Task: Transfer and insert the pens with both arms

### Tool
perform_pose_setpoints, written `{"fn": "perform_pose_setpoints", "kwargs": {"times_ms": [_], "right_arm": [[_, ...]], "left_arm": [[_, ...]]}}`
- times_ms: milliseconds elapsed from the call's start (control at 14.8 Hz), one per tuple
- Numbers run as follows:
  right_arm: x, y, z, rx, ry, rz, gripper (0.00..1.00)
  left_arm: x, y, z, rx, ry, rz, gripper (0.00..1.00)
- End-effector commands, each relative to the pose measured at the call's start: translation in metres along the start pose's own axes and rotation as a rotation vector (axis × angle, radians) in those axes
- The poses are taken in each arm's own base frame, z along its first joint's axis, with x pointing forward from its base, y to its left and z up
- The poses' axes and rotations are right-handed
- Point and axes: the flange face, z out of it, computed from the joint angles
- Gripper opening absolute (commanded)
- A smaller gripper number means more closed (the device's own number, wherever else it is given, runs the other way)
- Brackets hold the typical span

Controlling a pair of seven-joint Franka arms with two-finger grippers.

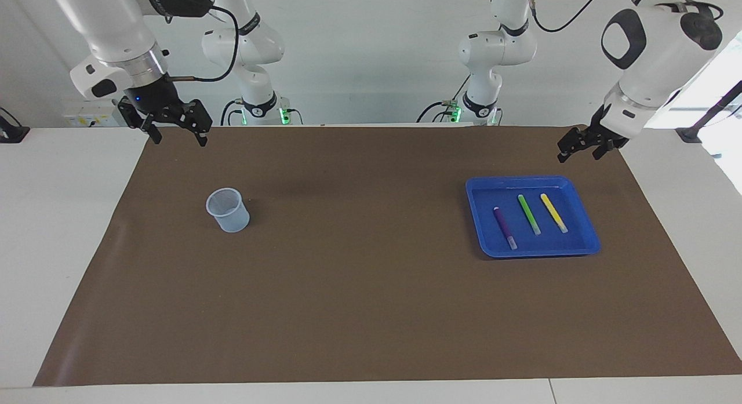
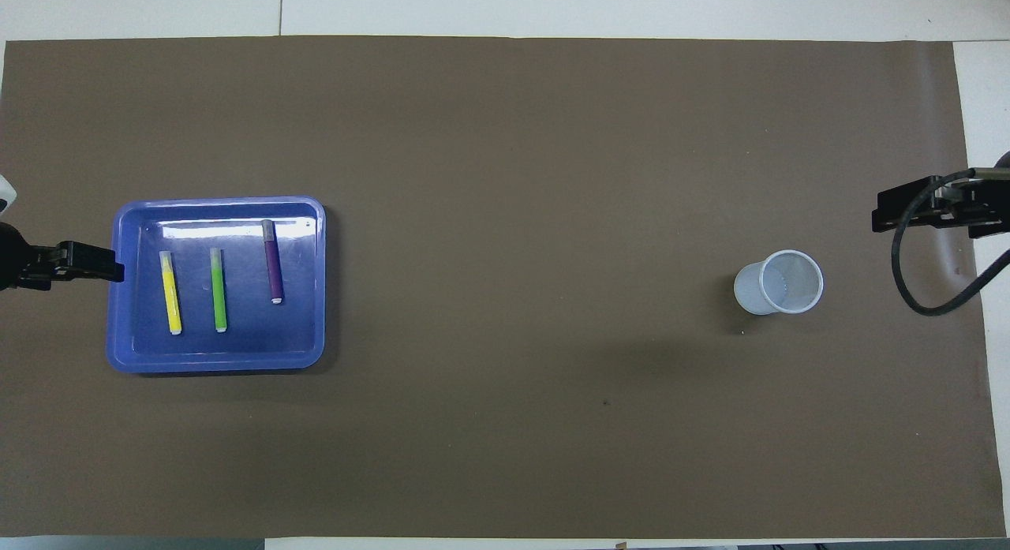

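pens: purple pen, green pen, yellow pen, slim plastic sticks in glossy blue tray, below left hand
cup: clear ribbed plastic cup, below right hand
hands: both wide open, holding nothing
counter: matte brown mat

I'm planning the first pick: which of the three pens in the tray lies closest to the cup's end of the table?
The purple pen. In the blue tray it is the outermost one on the cup side; the green pen lies in the middle, the yellow pen outermost toward the left arm's end.
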Motion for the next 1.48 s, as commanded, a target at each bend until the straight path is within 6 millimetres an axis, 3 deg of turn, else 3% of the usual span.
{"fn": "perform_pose_setpoints", "kwargs": {"times_ms": [0, 135, 270, 405, 607, 1080, 1417], "right_arm": [[-0.005, 0.004, -0.001, 0.003, 0.004, -0.01, 1.0], [-0.005, 0.004, -0.001, 0.003, 0.004, -0.01, 1.0], [-0.005, 0.004, -0.001, 0.003, 0.004, -0.01, 1.0], [-0.005, 0.004, -0.001, 0.003, 0.004, -0.01, 1.0], [-0.005, 0.004, -0.001, 0.003, 0.004, -0.01, 1.0], [-0.005, 0.004, -0.001, 0.003, 0.004, -0.01, 1.0], [-0.005, 0.004, -0.001, 0.003, 0.004, -0.01, 1.0]], "left_arm": [[0.017, -0.021, 0.059, 0.004, 0.014, 0.013, 1.0], [0.031, -0.032, 0.088, 0.01, 0.03, -0.001, 1.0], [0.034, -0.033, 0.113, 0.012, 0.025, -0.011, 0.92], [0.031, -0.034, 0.13, 0.017, 0.046, -0.016, 0.84], [0.034, -0.028, 0.149, 0.018, 0.038, -0.017, 0.81], [0.036, -0.026, 0.161, 0.018, 0.025, -0.021, 0.73], [0.026, -0.025, 0.169, 0.013, -0.005, -0.029, 0.63]]}}
